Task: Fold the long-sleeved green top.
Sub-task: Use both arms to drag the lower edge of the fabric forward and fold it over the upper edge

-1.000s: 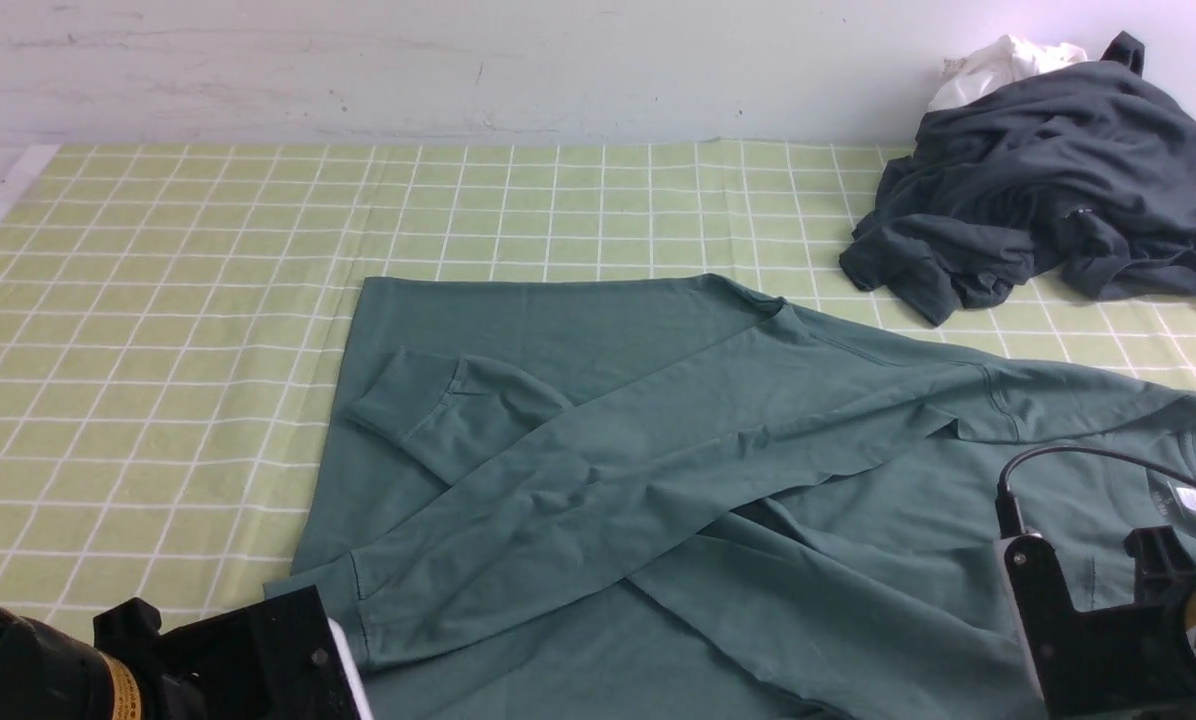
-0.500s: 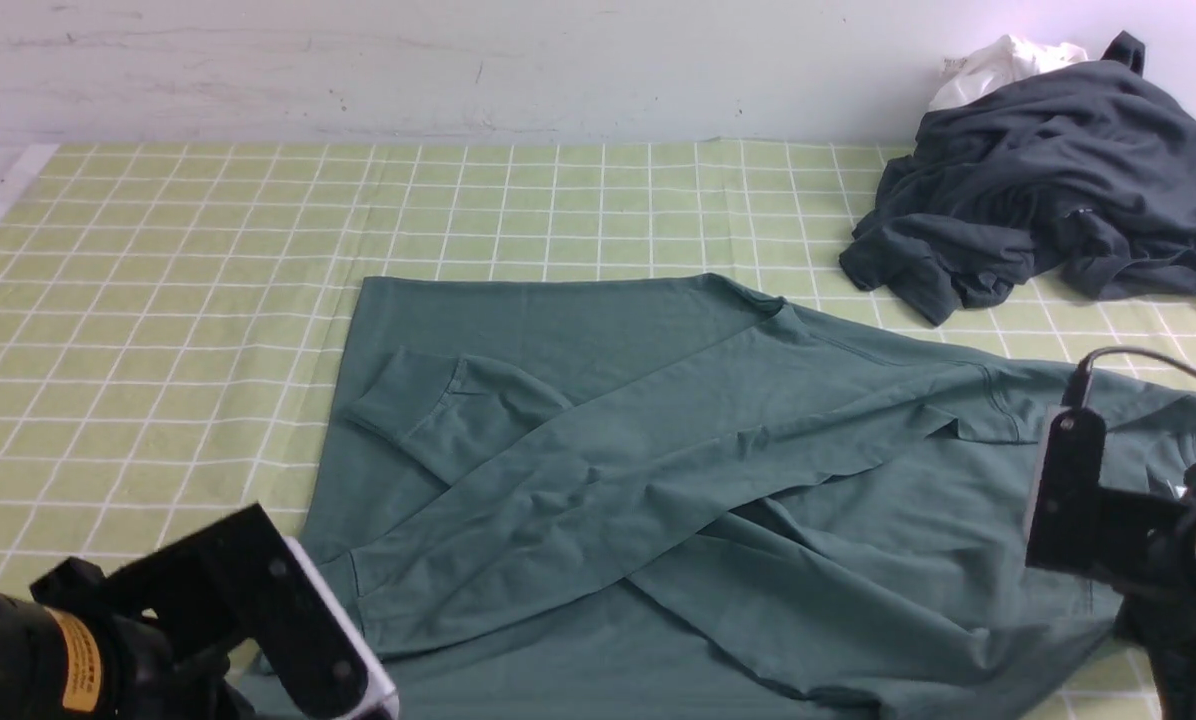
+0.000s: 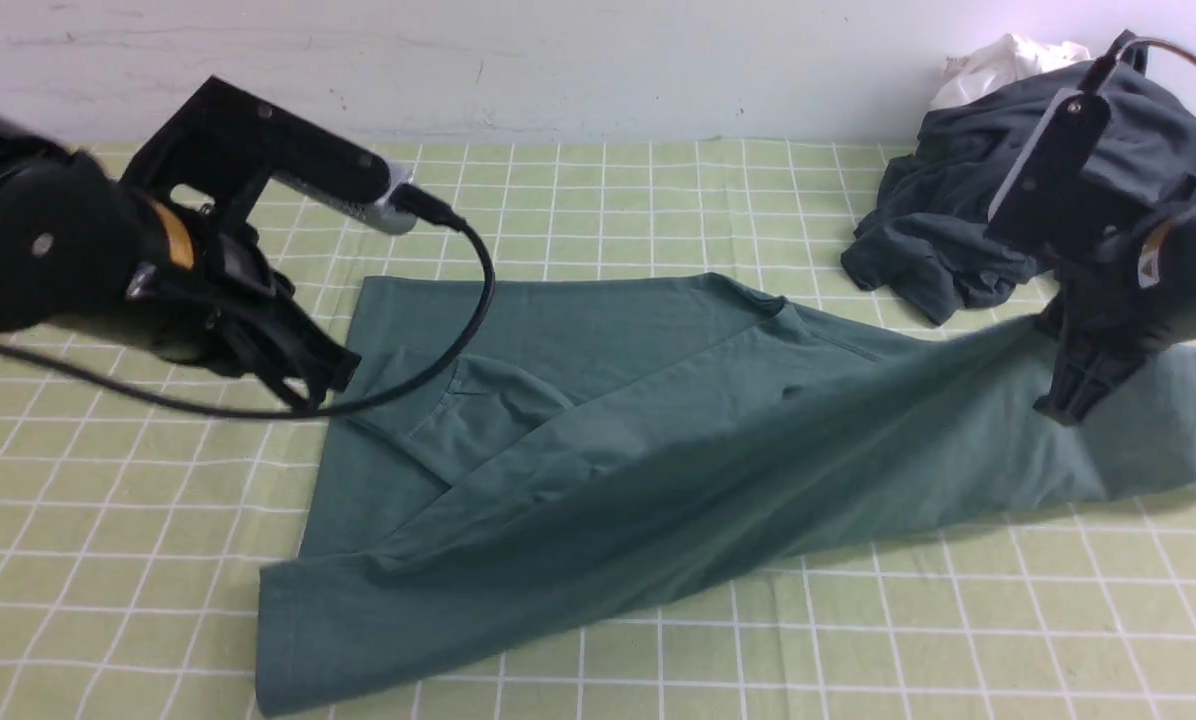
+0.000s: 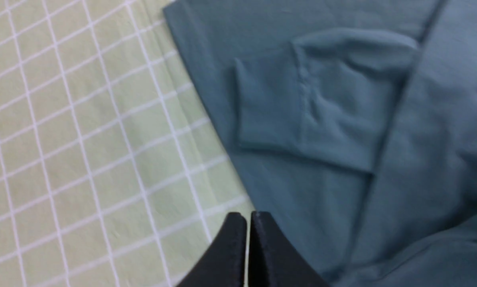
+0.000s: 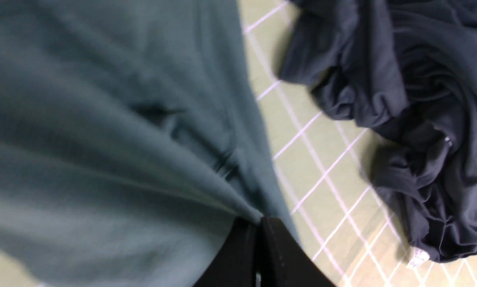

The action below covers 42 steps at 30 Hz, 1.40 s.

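The green long-sleeved top lies across the middle of the checked tablecloth, its right part lifted off the table. My right gripper is shut on a bunch of its fabric and holds that end raised; in the right wrist view the top stretches away from the shut gripper. My left gripper is shut and empty, above the top's left edge beside a folded sleeve cuff. The left wrist view shows the shut gripper at the top's edge, with the cuff beyond.
A dark charcoal garment lies heaped at the back right, close behind my right arm, and also shows in the right wrist view. A small white cloth sits behind it. The green checked tablecloth reaches a white wall at the back.
Both arms rose from the near edge and moved away over the table. My right gripper lifted the top's right end up and back. The crossed sleeves are now mostly covered by fabric.
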Each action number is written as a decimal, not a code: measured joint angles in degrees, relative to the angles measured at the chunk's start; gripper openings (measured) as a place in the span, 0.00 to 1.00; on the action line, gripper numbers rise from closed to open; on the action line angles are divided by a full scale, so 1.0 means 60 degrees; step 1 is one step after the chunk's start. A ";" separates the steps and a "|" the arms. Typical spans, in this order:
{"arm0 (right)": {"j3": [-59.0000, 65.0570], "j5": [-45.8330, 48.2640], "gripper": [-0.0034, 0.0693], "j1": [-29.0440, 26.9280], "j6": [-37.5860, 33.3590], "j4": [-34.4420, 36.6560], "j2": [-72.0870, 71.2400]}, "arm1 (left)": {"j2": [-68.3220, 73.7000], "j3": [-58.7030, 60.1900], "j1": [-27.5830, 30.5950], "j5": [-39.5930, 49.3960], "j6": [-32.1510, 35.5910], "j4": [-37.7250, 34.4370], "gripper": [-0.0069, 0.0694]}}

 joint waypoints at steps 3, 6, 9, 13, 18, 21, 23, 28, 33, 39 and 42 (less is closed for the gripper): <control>-0.0777 -0.0048 0.04 -0.0346 0.0149 0.0009 0.0984 | 0.1365 -0.1308 0.0355 0.0411 0.0058 -0.0007 0.09; -0.1484 0.0340 0.04 -0.0498 0.0218 0.0186 0.1815 | 0.2554 -0.2409 0.0480 0.1568 0.0287 -0.0160 0.09; -0.1763 0.1084 0.04 -0.0505 0.0231 0.0689 0.2168 | 0.3278 -0.2724 0.0488 0.3057 0.1095 -0.0795 0.09; -0.1782 0.1846 0.04 -0.0505 0.0231 0.1668 0.2188 | 0.3644 -0.2386 0.0531 0.4357 0.1671 -0.1793 0.09; -0.1782 0.2207 0.04 -0.0505 0.0062 0.2430 0.2188 | 0.3694 -0.1458 0.0555 0.4080 0.2115 -0.2298 0.19; -0.1782 0.2161 0.04 -0.0505 -0.0082 0.2593 0.2188 | 0.3751 -0.1297 0.0574 0.3556 0.2173 -0.2316 0.30; -0.1782 0.2125 0.04 -0.0505 -0.0109 0.2675 0.2188 | 0.3909 -0.1297 0.0574 0.3258 0.2205 -0.2339 0.38; -0.1782 0.2060 0.04 -0.0505 -0.0132 0.2788 0.2188 | 0.4681 -0.1297 0.0574 0.3135 0.2224 -0.2367 0.45; -0.1788 0.2042 0.04 -0.0505 -0.0201 0.2833 0.2188 | 0.4750 -0.1309 0.0574 0.3156 0.2231 -0.2388 0.25; -0.1800 0.2080 0.04 -0.0505 -0.0248 0.2852 0.2188 | 0.4057 -0.1309 0.0574 0.3148 0.2231 -0.2403 0.11; -0.1800 0.2099 0.04 -0.0505 -0.0257 0.2861 0.2188 | 0.3605 -0.1359 0.0574 0.3158 0.2231 -0.2394 0.11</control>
